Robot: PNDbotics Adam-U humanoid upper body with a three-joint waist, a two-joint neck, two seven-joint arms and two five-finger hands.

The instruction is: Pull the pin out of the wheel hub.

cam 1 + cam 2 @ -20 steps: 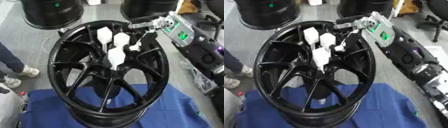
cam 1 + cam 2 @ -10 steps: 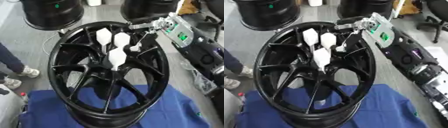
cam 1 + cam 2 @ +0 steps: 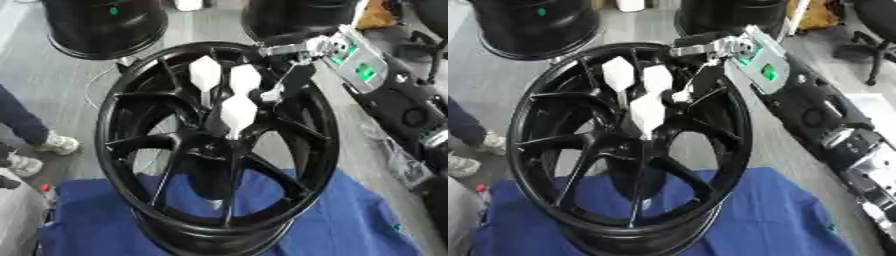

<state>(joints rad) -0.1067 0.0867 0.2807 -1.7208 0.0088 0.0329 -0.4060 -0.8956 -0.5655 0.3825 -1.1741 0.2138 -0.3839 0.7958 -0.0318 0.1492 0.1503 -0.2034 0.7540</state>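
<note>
My right hand [image 3: 293, 62] reaches in from the upper right over the rim of the black wheel [image 3: 131, 185], which lies flat on a blue cloth [image 3: 350, 225], face up toward me so the centre is reachable. Three white pins [image 3: 238, 111] stand in a cluster at the hub [image 3: 214, 145], long axes roughly along the wheel's axle, tops pointing up and away. I cannot tell whether my fingers are curled or straight, or touching a pin. My left hand is out of view.
</note>
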